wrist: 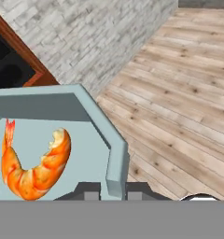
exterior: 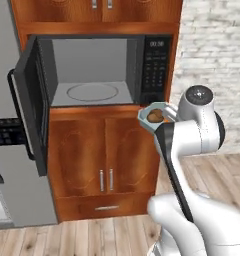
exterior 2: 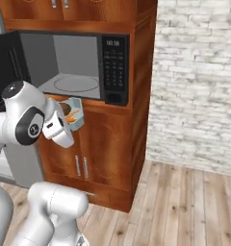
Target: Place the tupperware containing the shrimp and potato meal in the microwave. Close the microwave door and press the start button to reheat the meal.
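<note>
So the fingers (wrist: 113,192) are pinched down on the side wall of the tupperware (wrist: 86,116), one tip on each side of the rim, holding it up in the air. Inside you can see an orange shrimp (wrist: 37,161) and the brown potato (exterior: 153,116). The tub sits just below and in front of the microwave (exterior: 92,70), near its keypad side. The microwave door (exterior: 29,100) is swung wide open to the left, turntable (exterior: 92,92) bare.
</note>
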